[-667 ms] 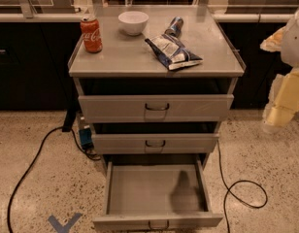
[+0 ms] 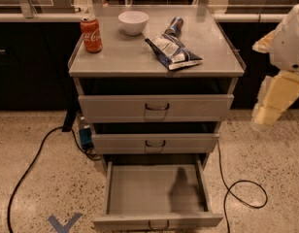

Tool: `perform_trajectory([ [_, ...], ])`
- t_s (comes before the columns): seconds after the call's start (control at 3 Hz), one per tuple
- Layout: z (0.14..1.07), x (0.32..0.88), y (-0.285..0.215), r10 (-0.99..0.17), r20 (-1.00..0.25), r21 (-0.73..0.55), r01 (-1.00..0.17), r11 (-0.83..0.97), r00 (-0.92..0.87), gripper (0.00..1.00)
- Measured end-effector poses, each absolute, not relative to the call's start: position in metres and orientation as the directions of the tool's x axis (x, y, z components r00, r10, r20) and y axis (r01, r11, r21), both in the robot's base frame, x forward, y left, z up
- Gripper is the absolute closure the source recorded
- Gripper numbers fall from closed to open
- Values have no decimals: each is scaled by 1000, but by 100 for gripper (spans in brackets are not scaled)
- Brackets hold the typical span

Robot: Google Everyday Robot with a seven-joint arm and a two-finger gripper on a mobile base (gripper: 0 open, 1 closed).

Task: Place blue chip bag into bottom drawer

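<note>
With blue chip bag (image 2: pixel 173 52) on cabinet top (image 2: pixel 120 58), gripper (image 2: pixel 272 107) hangs right.

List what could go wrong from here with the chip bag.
The gripper hangs right of the cabinet, away from the blue chip bag. A drink can lies at the bag's far end; a grasp could send it rolling. The bag lies flat and crumpled, so a pinch might slip. The bottom drawer stands open.

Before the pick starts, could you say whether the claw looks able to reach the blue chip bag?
Probably yes: the blue chip bag lies uncovered on the cabinet top, and the claw hangs beside the cabinet's right side with nothing between them.
</note>
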State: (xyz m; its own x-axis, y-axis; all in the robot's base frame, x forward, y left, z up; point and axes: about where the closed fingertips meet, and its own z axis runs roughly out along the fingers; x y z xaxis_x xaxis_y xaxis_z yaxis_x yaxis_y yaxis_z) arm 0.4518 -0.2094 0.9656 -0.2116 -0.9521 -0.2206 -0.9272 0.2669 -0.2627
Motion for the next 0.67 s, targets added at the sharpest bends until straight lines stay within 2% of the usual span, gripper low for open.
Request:
perform_trajectory([
  [0.67,937,566,-161,-953,-296,-372,-912,170,-57,0],
])
